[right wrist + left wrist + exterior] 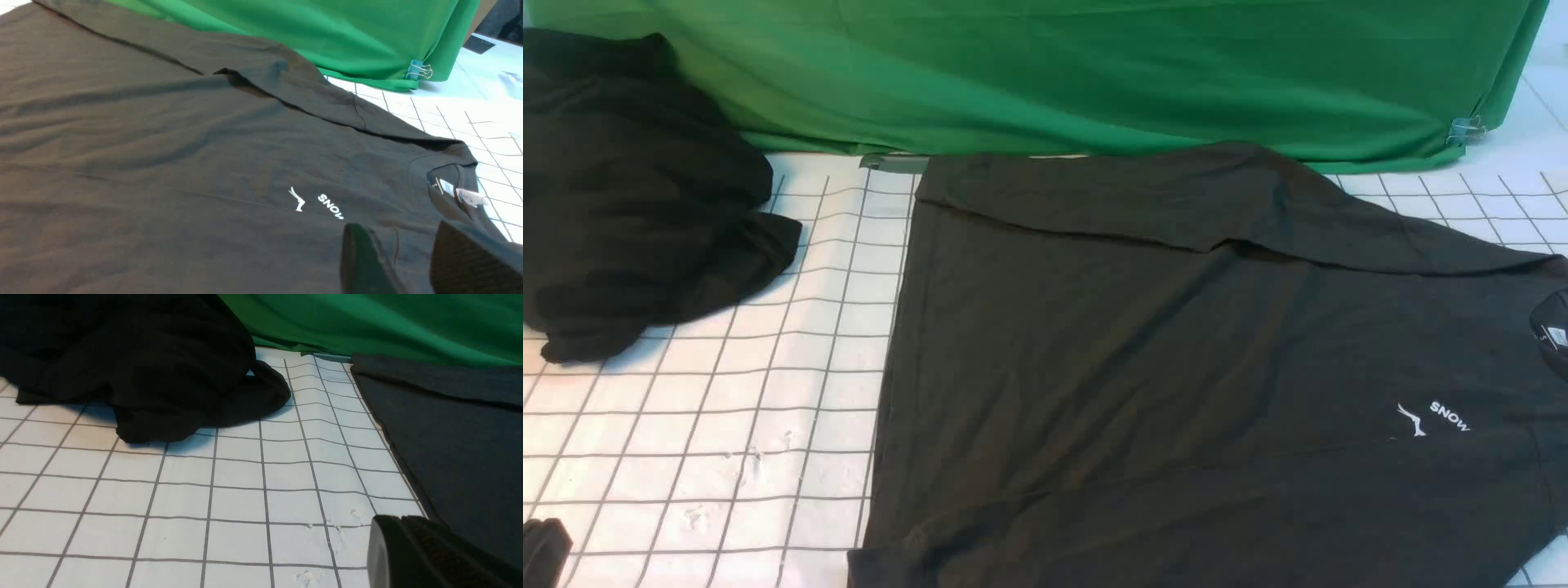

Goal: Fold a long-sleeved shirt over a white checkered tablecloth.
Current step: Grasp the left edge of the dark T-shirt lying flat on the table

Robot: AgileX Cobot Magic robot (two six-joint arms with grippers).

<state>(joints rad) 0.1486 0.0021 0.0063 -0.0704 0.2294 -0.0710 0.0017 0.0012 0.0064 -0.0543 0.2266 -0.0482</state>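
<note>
The long-sleeved shirt lies spread flat on the white checkered tablecloth, with its far sleeve folded across the top of the body. Its white "SNOW" logo and neck label are at the right. In the right wrist view my right gripper hovers part open well above the shirt, between the logo and the collar label, with only flat fabric under it. My left gripper is shut and empty, over bare tablecloth beside the shirt's hem edge.
A blacker shapeless heap of fabric sits on the cloth at the far left. A green backdrop hangs along the back, held by a clip at its right end. A dark tip shows in the front view's lower left corner.
</note>
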